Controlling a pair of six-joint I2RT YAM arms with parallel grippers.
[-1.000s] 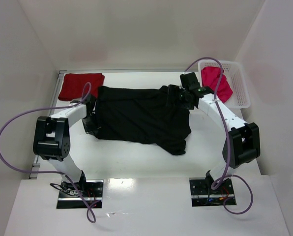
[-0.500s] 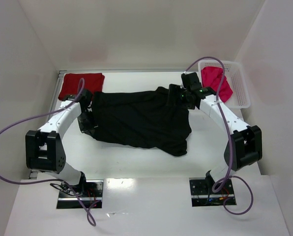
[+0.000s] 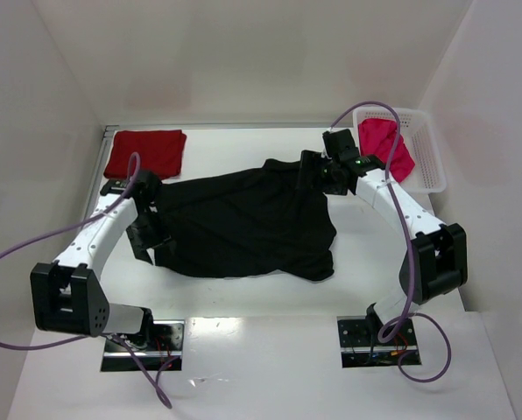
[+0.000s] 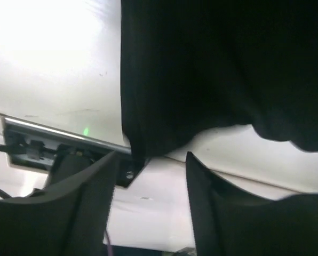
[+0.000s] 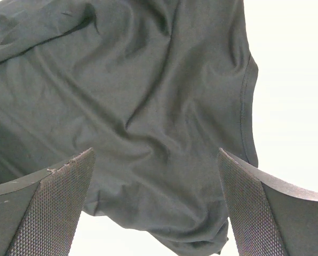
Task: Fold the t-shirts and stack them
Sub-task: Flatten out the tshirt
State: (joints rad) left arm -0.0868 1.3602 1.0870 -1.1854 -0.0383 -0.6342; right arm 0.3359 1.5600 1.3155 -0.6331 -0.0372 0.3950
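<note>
Across the middle of the white surface (image 3: 357, 254) lies the black t-shirt (image 3: 243, 223), spread out and rumpled. At its left edge the left gripper (image 4: 151, 158) sits with its fingers apart, a corner of the cloth just beyond them and nothing pinched. Over the shirt's far right end the right gripper (image 5: 156, 154) hangs wide open, holding nothing. A dark red t-shirt (image 3: 145, 151) lies folded in the far left corner. A pink-red t-shirt (image 3: 385, 147) sits in the white basket (image 3: 429, 162) at far right.
</note>
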